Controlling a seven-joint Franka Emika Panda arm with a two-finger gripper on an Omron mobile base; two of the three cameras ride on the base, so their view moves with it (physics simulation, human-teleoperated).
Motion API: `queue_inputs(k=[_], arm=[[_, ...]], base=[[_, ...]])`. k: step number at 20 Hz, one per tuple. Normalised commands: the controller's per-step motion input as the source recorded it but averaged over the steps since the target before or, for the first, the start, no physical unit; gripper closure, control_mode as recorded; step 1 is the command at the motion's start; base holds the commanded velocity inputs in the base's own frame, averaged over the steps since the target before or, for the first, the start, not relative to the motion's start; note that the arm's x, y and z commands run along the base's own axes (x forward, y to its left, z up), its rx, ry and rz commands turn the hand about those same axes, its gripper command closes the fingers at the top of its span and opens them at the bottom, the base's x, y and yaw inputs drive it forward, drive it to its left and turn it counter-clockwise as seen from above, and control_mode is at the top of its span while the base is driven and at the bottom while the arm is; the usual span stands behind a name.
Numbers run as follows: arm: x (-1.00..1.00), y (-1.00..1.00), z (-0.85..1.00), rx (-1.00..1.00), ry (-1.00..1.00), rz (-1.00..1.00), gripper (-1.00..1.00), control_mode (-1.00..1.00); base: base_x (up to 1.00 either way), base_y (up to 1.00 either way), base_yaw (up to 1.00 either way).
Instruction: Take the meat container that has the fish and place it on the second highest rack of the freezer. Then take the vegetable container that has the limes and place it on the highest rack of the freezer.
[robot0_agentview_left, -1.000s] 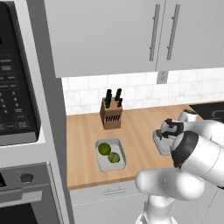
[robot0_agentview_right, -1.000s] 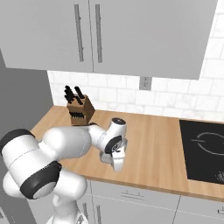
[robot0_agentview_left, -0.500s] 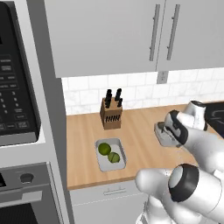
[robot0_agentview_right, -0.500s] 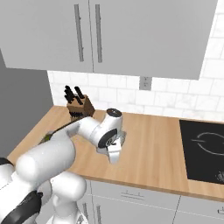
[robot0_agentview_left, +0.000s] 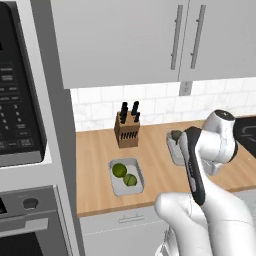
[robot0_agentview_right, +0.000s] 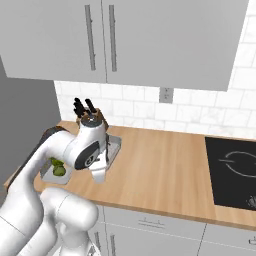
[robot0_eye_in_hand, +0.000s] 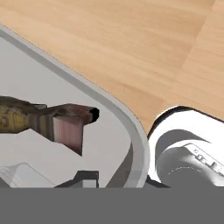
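The fish container (robot0_eye_in_hand: 133, 131) is a shallow grey tray; the brown fish (robot0_eye_in_hand: 52, 119) lies inside with its tail toward the rounded corner. My gripper (robot0_eye_in_hand: 114, 178) sits low over that corner, one dark fingertip (robot0_eye_in_hand: 83, 177) inside the tray, the other just outside the rim, so the wall is between them. The arm covers most of the fish container (robot0_agentview_left: 175, 148) in the left base view. My hand hangs just in front of the fish container (robot0_agentview_right: 114, 146) in the right base view. The lime container (robot0_agentview_left: 127, 176) holds two limes (robot0_agentview_left: 120, 170) and rests apart to the left on the counter.
A wooden knife block (robot0_agentview_left: 127, 128) stands at the back of the wooden counter (robot0_agentview_right: 165, 165). A black cooktop (robot0_agentview_right: 234, 171) lies at the right. Wall cabinets (robot0_agentview_left: 150, 40) hang overhead. An oven stack with a microwave (robot0_agentview_left: 20, 100) fills the left side.
The arm has folded round and the hand has moved left in the right base view, bringing the fish container along with it. Only the lime container has stayed put.
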Motion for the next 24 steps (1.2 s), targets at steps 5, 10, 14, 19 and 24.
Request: queue_inputs(k=[5,10,14,19,24], arm=[[-0.6,0.54,-0.06,-0.07,0.0,0.07,1.0,1.0],[0.0,0.0,0.0,0.0,0.0,0.0,1.0,1.0],[0.0,0.0,0.0,0.0,0.0,0.0,1.0,1.0],[0.0,0.0,0.0,0.0,0.0,0.0,1.0,1.0],[0.0,0.0,0.0,0.0,0.0,0.0,1.0,1.0]], base=[[-0.4,0.4,0.17],[-0.5,0.49,0.81],[-0.24,0.62,0.86],[-0.08,0.97,0.74],[0.62,1.0,0.38]])
